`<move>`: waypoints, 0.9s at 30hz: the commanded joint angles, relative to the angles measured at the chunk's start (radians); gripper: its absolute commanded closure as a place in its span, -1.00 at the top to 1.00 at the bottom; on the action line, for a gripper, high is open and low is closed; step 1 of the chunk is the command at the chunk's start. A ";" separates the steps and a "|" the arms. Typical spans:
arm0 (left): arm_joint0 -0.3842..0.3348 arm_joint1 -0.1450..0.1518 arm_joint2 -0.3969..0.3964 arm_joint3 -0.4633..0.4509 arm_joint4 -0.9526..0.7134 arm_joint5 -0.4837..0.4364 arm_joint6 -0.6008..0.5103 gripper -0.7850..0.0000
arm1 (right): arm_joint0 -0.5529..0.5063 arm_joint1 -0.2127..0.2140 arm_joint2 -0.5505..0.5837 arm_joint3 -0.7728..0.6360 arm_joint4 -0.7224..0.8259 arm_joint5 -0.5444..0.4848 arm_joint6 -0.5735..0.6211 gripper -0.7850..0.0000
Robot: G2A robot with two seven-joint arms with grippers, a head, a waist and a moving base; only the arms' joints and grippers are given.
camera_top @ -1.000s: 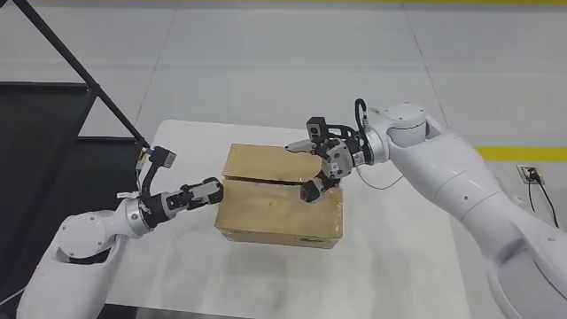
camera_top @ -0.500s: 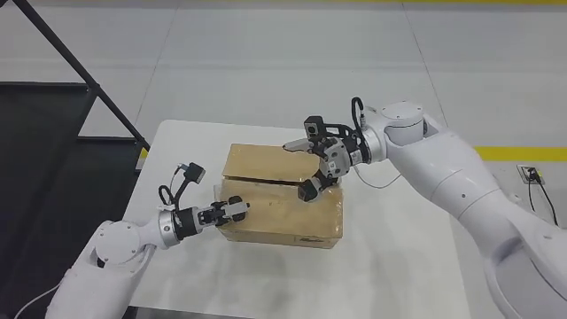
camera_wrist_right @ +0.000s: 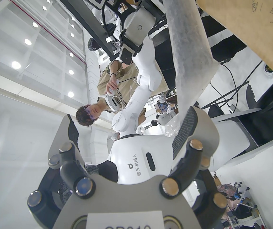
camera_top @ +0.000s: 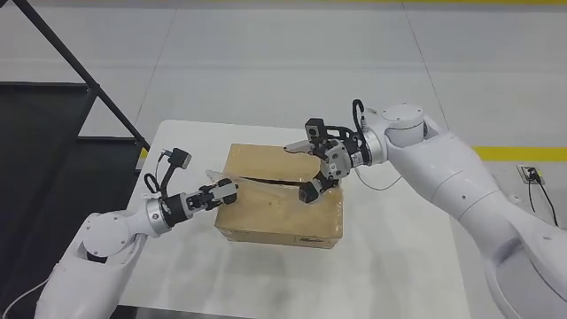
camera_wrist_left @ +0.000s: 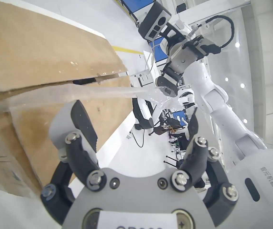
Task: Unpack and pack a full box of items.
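Over the cardboard box [camera_top: 283, 217] on the worktop [camera_top: 390, 257], strung along its seam: clear tape strip [camera_wrist_left: 103, 91], one end against a pad of the open right pincer [camera_wrist_right: 130, 125], the other beside the open left pincer [camera_wrist_left: 136, 116].

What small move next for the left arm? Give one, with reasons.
Probably close the open left gripper on the peeled tape strip and pull it off the cardboard box: the strip hangs loose along the lid seam, and its far end sticks to the open right gripper.
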 commanded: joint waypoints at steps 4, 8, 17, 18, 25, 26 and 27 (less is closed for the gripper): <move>-0.028 -0.002 0.005 0.019 0.003 0.004 0.003 1.00 | 0.001 0.001 -0.011 -0.002 0.006 0.000 0.000 1.00; -0.040 -0.002 0.005 0.019 -0.023 0.011 -0.024 1.00 | 0.004 0.002 -0.021 0.001 0.015 0.000 0.000 1.00; -0.078 0.005 -0.024 0.039 -0.108 0.073 -0.117 1.00 | 0.008 0.000 -0.036 0.016 0.028 0.000 0.000 1.00; -0.084 0.005 -0.024 0.046 -0.103 0.074 -0.116 1.00 | 0.008 -0.001 -0.036 0.018 0.027 0.000 0.000 1.00; -0.134 -0.003 0.014 0.107 -0.110 0.080 -0.134 1.00 | 0.008 -0.009 -0.036 0.031 0.029 0.000 0.000 1.00; -0.134 -0.004 0.020 0.100 -0.137 0.077 -0.162 1.00 | 0.008 -0.010 -0.036 0.034 0.029 0.000 0.000 1.00; -0.131 -0.004 0.024 0.091 -0.166 0.073 -0.202 1.00 | 0.009 -0.011 -0.036 0.035 0.029 0.000 0.000 1.00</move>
